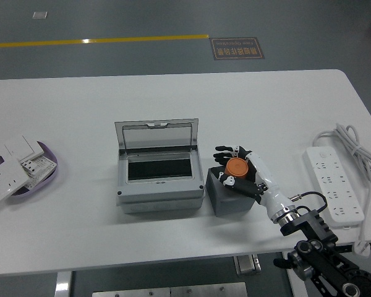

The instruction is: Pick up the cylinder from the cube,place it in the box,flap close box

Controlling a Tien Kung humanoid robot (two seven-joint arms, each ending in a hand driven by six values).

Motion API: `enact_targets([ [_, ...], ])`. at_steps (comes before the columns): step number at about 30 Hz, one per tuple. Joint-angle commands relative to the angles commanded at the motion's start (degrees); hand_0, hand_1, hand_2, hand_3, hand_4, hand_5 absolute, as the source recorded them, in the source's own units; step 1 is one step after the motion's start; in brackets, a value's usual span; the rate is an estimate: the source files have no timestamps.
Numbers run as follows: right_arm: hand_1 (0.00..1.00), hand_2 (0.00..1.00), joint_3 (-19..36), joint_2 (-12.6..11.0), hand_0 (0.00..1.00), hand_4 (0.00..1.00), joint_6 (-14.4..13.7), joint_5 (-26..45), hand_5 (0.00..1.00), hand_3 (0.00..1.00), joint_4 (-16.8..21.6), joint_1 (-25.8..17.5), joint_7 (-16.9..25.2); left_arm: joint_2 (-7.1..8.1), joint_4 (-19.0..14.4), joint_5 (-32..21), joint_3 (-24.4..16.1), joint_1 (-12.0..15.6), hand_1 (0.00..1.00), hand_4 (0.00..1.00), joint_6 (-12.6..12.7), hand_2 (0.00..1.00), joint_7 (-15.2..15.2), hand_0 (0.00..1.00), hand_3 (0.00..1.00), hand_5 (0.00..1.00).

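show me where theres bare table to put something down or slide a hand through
Free: the wide far strip behind the box; the stretch between the bowl of switch plates and the box; the gap between the cube and the power strip. Crowded: box and cube sit nearly touching, with the right hand around the orange cylinder on the cube.

Bright, even overhead light; sharp, soft shadows

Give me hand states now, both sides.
Left hand: not in view.
Right hand: fingers curled around the orange cylinder, which sits over the grey cube.
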Motion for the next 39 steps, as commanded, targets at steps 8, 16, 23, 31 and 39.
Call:
enact_targets([
  [8, 0.628, 0.561, -0.04, 0.14, 0.709, 0.250, -1.43, 0.17, 0.002, 0.614, -0.14, 0.21, 0.07, -0.04, 0.00, 0.23, -0.01, 0.02, 0.666, 0.721, -0.04, 0.591, -0.06, 0.634, 0.652, 0.281],
  [16, 0.541, 0.505, -0.30, 0.82, 0.572, 0.143, -2.90, 0.50, 0.002, 0.495, -0.67, 0.72, 0.92, -0.12, 0.00, 0.30, -0.04, 0.11, 0.666, 0.721, -0.05, 0.591, -0.21, 0.634, 0.652, 0.281],
  [23, 0.479, 0.447, -0.96, 1.41, 0.500, 0.097, -4.47, 0.61, 0.002, 0.386, 0.20, 1.96, 1.62, -0.17, 0.00, 0.32, -0.08, 0.13, 0.666, 0.720, -0.04, 0.591, -0.18, 0.634, 0.652, 0.279],
  [31, 0.464, 0.438, -3.99, 2.01, 0.489, 0.115, -7.32, -3.24, 0.002, 0.374, 3.32, 4.96, -1.34, -0.23, 0.00, 0.34, -0.03, 0.16, 0.667, 0.720, -0.04, 0.591, -0.11, 0.634, 0.651, 0.282],
  [39, 0.375, 0.420, -9.28, 4.22, 0.321, 0.089, -8.57, -12.10, 0.002, 0.361, 4.53, 11.32, -7.95, -0.11, 0.00, 1.17, -1.04, 0.18, 0.667, 0.720, 0.10, 0.591, 0.50, 0.634, 0.651, 0.281],
])
